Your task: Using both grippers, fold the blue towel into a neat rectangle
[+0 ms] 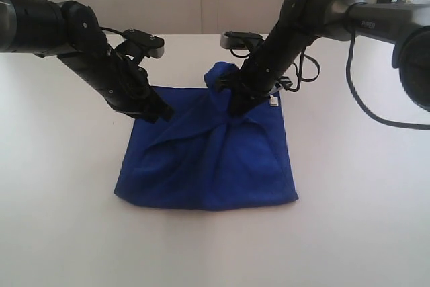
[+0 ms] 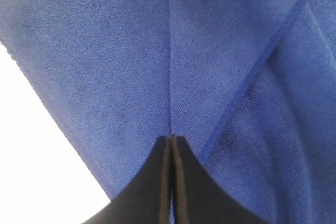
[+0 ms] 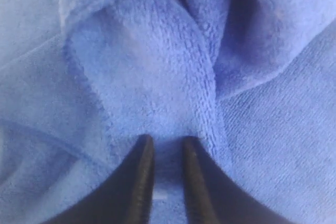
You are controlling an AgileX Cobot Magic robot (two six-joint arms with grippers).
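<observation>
Status: blue towel (image 1: 208,166) lies part-folded on table (image 1: 60,233). Left gripper (image 1: 161,113): jaws shut and empty above the towel. Right gripper (image 1: 236,109): jaws nearly closed on a bunched fold there. The towel's free edge lies opposite, equally far from both arms.

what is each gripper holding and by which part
Only the right gripper holds the blue towel. The left gripper is shut and empty above the towel; the right gripper pinches a bunched-up fold nearer its right edge.
</observation>
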